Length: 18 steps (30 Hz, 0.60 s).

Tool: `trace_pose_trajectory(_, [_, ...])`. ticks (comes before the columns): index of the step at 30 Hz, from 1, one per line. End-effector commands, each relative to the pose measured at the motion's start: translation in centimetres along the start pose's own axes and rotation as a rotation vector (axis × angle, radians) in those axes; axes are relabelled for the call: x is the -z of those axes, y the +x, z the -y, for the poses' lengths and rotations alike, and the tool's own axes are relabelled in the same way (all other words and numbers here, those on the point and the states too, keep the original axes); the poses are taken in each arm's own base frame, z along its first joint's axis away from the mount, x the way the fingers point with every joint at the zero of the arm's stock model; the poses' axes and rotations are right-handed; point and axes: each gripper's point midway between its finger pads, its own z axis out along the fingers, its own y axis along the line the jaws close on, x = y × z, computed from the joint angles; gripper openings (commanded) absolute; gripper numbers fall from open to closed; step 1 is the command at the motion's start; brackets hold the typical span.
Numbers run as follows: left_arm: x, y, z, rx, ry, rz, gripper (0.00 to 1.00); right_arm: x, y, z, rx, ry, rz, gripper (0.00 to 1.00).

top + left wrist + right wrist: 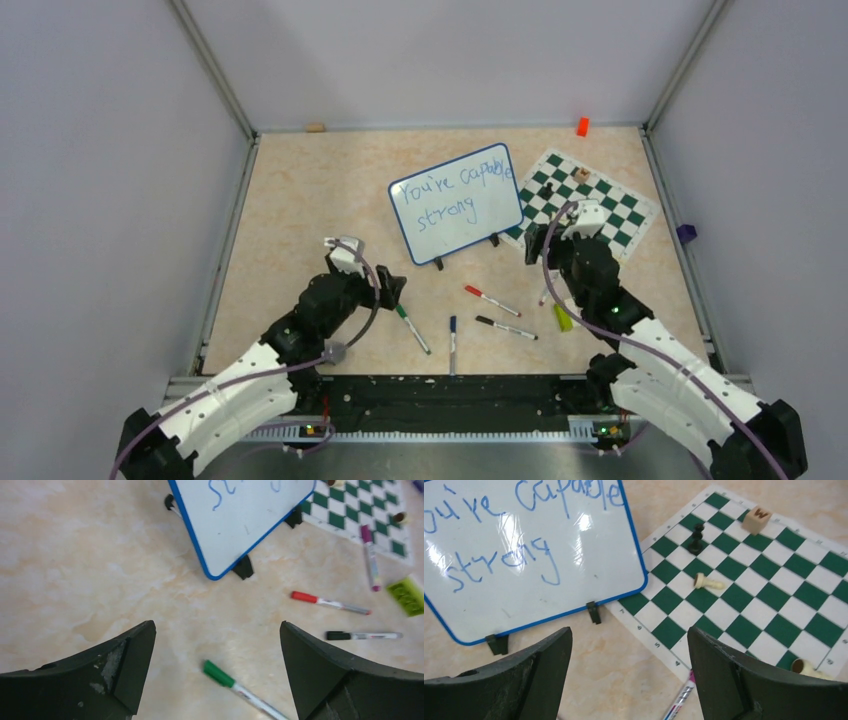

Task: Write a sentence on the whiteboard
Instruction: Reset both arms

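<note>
Blue-framed whiteboard (455,203) sits mid-table toward the rear, skewed, right corner meeting the chess mat (590,200). Sentence (450,190) on it, 2 lines: "You're capable" / "strong". 5 markers loose on the table in front: green (411,328), blue (452,345), red (491,300), black (505,327), purple (370,557). 1 lime block (563,317) nr R arm. L gripper (217,630) jaws apart, empty. R gripper (629,635) likewise spread, nothing held.
</note>
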Motion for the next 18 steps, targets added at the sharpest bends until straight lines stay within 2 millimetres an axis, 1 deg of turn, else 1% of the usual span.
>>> trace_pose_trajectory(1, [0.1,-5.2,-2.2,-0.351,-0.073,0.305,0.99,0.9,-4.2,2.8,0.189,0.111,0.204,0.84])
trace_pose_trajectory(2, [0.4,-5.6,-3.7,-0.36,-0.16,0.335,0.99,0.9,-3.9,3.3,0.219,0.116,0.231,0.85])
trace_pose_trajectory(4, [0.5,-5.7,-5.5,-0.462,-0.246,0.358,0.99,1.1,-4.0,3.3,0.212,0.061,0.329,0.85])
trace_pose_trajectory(5, [0.5,-5.7,-6.6,-0.481,-0.306,0.369,0.99,1.3,-3.9,3.5,0.24,0.052,0.386,0.83])
trace_pose_trajectory(6, [0.6,-6.3,-7.5,-0.487,-0.366,0.406,0.99,1.4,-3.7,4.0,0.279,0.066,0.436,0.81])
trace_pose_trajectory(7, [0.7,-6.1,-8.7,-0.504,-0.423,0.404,0.99,1.3,-3.4,4.7,0.304,0.099,0.452,0.79])
trace_pose_trajectory(8, [0.7,-6.4,-9.6,-0.502,-0.475,0.422,0.99,0.7,-2.6,5.8,0.31,0.147,0.419,0.79])
trace_pose_trajectory(9, [0.6,-6.4,-10.4,-0.5,-0.509,0.424,0.99,-0.3,-1.3,7.2,0.308,0.191,0.351,0.79])
trace_pose_trajectory(11, [0.2,-6.4,-12.1,-0.462,-0.53,0.427,0.99,-1.0,-0.3,8.8,0.266,0.231,0.322,0.8])
trace_pose_trajectory(12, [0.1,-6.4,-13.5,-0.409,-0.536,0.437,0.99,-1.1,0.0,9.8,0.243,0.254,0.335,0.8])
trace_pose_trajectory(13, [0.6,-6.0,-15.8,-0.344,-0.568,0.448,0.99,-1.0,0.0,11.0,0.211,0.283,0.36,0.8])
trace_pose_trajectory(14, [0.6,-5.9,-16.3,-0.305,-0.546,0.471,0.99,-0.9,0.2,12.1,0.179,0.311,0.372,0.79])
trace_pose_trajectory(15, [1.1,-6.5,-17.3,-0.296,-0.562,0.502,0.99,-1.0,0.5,12.9,0.154,0.318,0.373,0.78])
trace_pose_trajectory(16, [1.1,-6.9,-17.7,-0.3,-0.564,0.507,0.99,-1.3,1.0,13.6,0.129,0.326,0.366,0.78])
trace_pose_trajectory(17, [0.8,-7.0,-18.0,-0.328,-0.571,0.484,0.99,-1.7,1.4,14.0,0.098,0.318,0.355,0.79])
trace_pose_trajectory(18, [0.2,-7.1,-18.3,-0.356,-0.582,0.451,0.99,-2.4,1.5,13.5,0.091,0.269,0.354,0.79])
